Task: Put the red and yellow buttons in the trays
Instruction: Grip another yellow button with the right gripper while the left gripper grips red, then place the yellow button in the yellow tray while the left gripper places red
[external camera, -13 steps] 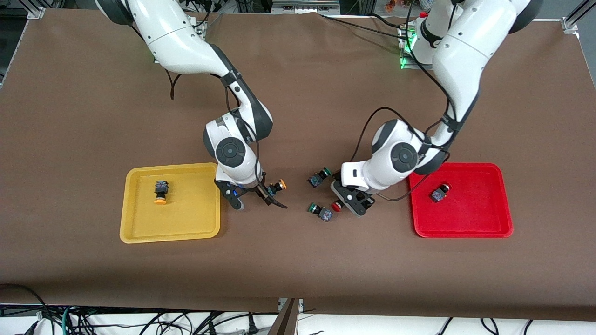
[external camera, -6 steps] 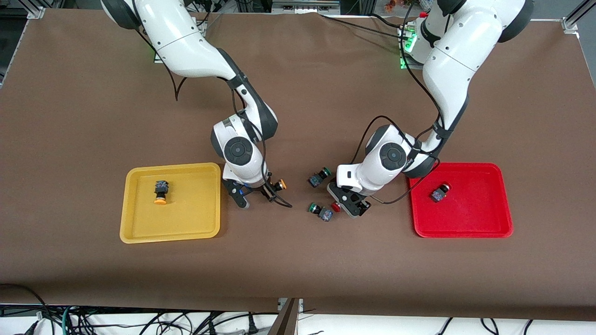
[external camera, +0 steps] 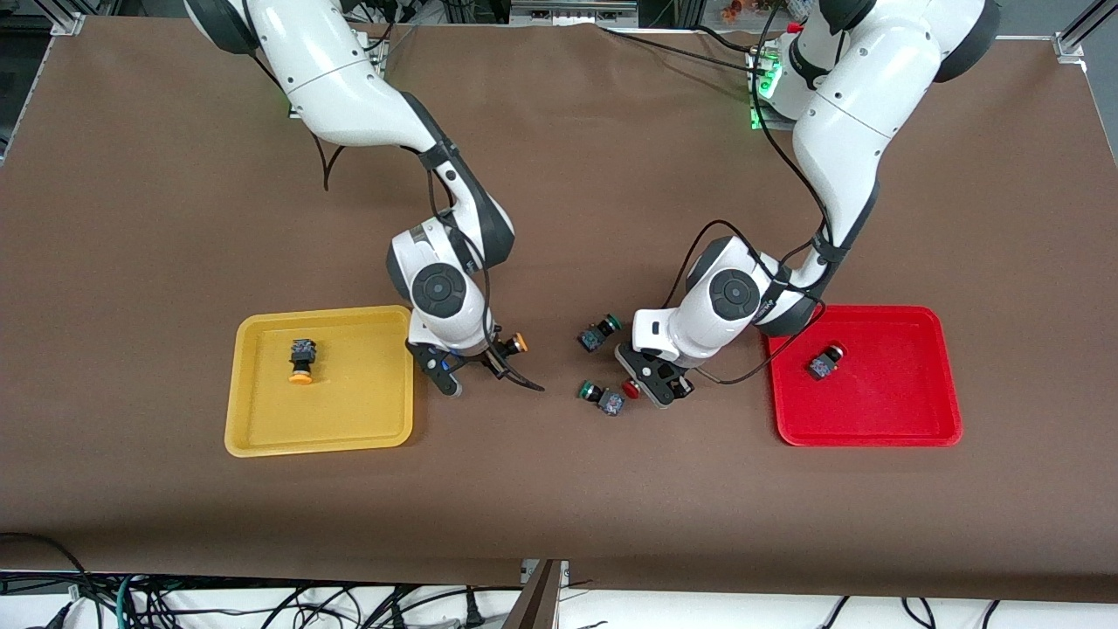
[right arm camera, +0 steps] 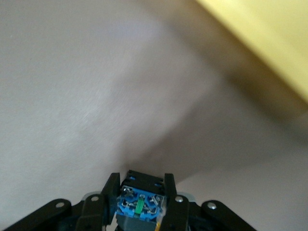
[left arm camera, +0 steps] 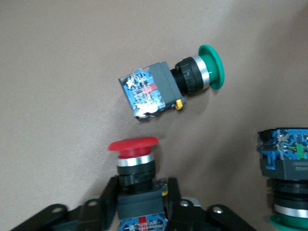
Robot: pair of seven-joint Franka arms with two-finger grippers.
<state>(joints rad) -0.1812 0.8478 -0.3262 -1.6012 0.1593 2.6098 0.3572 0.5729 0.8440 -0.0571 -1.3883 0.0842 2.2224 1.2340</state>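
Note:
My right gripper (external camera: pixel 500 354) is shut on a yellow button (external camera: pixel 519 342), held just above the table beside the yellow tray (external camera: pixel 262 441). In the right wrist view the button's blue terminal end (right arm camera: pixel 141 204) sits between the right gripper's (right arm camera: pixel 142 185) fingers. Another yellow button (external camera: pixel 301 358) lies in that tray. My left gripper (external camera: pixel 648 384) is low at the table, closing on the body of a red button (external camera: pixel 631 389). Its red cap (left arm camera: pixel 133 145) sticks out past the left gripper (left arm camera: pixel 142 192). Another red button (external camera: pixel 824 362) lies in the red tray (external camera: pixel 873 435).
Two green-capped buttons lie on the brown table by my left gripper: one (external camera: pixel 598 333) farther from the front camera, one (external camera: pixel 603 397) right beside the red button. Both show in the left wrist view (left arm camera: pixel 173 86) (left arm camera: pixel 284 168). The yellow tray's edge (right arm camera: pixel 269 48) shows in the right wrist view.
My right gripper has shifted a little toward the yellow tray with the yellow button in it. My left gripper has settled lower around the red button, which has stayed in place.

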